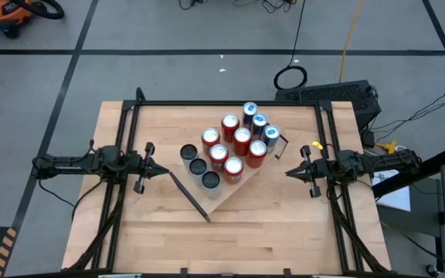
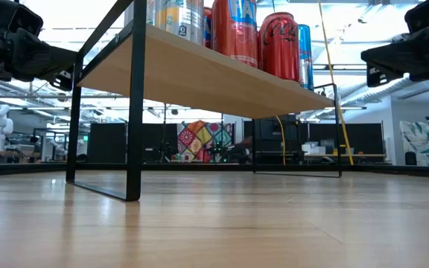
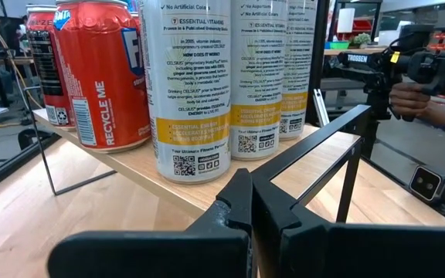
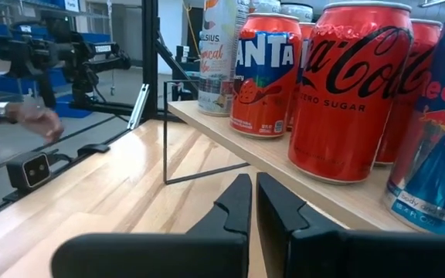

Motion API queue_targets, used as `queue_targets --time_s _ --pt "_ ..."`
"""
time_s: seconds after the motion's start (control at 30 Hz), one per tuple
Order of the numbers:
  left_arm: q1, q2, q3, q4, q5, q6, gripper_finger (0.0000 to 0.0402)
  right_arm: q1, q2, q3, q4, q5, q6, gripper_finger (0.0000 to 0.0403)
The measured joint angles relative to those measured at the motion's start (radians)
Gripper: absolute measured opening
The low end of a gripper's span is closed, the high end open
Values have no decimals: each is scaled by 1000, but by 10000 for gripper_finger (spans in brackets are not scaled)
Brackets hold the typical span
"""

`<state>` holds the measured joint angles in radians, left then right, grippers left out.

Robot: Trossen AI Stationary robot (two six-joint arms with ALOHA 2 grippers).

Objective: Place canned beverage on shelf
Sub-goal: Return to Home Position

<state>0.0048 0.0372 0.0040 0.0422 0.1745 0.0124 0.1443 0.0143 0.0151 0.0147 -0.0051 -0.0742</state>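
Fingers (image 3: 234, 212) on the left gripper (image 3: 250, 185) are pinched together with nothing in them. Right gripper (image 4: 253, 184) is the same: only a sliver between the tips, empty. My read is there's nothing left to carry, so both are closed and parked off the load.

High view: left gripper sits at 9 o'clock of the shelf (image 1: 230, 197), right gripper at 3 o'clock. Tips aim inward and the left ones touch the near end of the bracket, the right ones nothing. Looks like a home pose that keeps both arms clear of the stack.

Nearest the left fingers are the white cans (image 3: 184, 93), three upright in a row across the board's 8 o'clock end, just past the black bracket (image 1: 188, 197). They're roughly 3 o'clock from the tips, near but apart. A red Fanta can (image 3: 99, 73) stands behind them.

Nearest the right fingers are a Coke can (image 4: 346, 93) and a blue Red Bull can (image 4: 439, 131), both close to the board edge. In the high view they're about 10–11 o'clock from the tips, also apart.

Whole set is twelve cans, upright, in four rows of three. They're packed tight, presumably so they all fit the board. Low view shows the board raised on its bracket legs above the surface (image 2: 214, 223), cans on top.

Placement looks essentially done. Farther out, a person's hand (image 4: 37, 120) shows beyond the surface edge.
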Motion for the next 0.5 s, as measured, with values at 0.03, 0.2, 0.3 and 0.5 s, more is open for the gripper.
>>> queue_targets --time_s 0.03,0.2,0.3,0.5 --pt "0 0 0 0 0 0 0 -1 0 0 0 0 -7 0" --pt "0 0 0 0 0 -1 0 -25 0 0 0 1 -13 0" --pt "0 0 0 0 0 -1 0 -44 0 0 1 1 -16 0" --pt "0 0 0 0 0 -3 0 -76 0 0 1 -4 0 0"
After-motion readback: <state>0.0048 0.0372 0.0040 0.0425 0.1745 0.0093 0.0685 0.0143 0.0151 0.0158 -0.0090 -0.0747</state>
